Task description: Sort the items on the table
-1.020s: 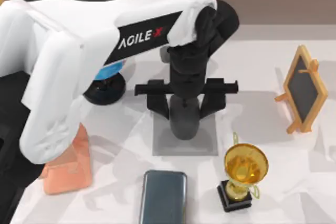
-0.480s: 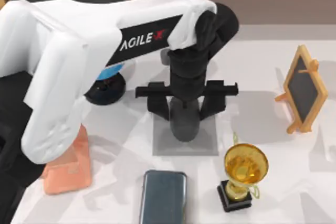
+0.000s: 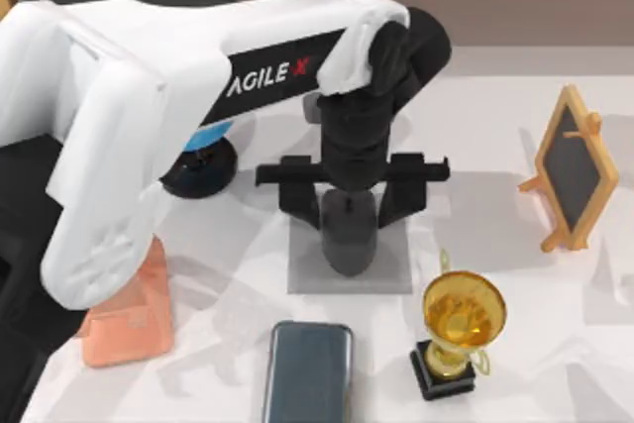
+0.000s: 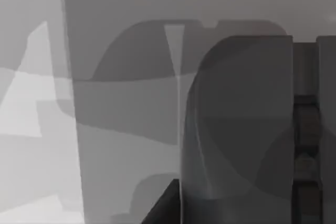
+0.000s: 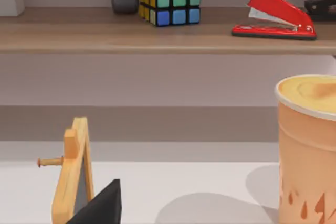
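Left pincer (image 3: 349,207) straddles the mouse (image 3: 349,235) over the grey mat (image 3: 302,274); grip state unclear. I'd keep it centred, release gently.

Our left end effector (image 3: 349,207) hangs over the mouse (image 3: 349,235), which lies on a grey mat (image 3: 386,269); the fingers seem to flank it. The smartphone (image 3: 308,373) lies nearer on the surface (image 3: 555,324), beside a trophy (image 3: 461,329).

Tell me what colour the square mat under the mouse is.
Plain grey. The mat lies flat under the dark mouse, seen best in the top view.
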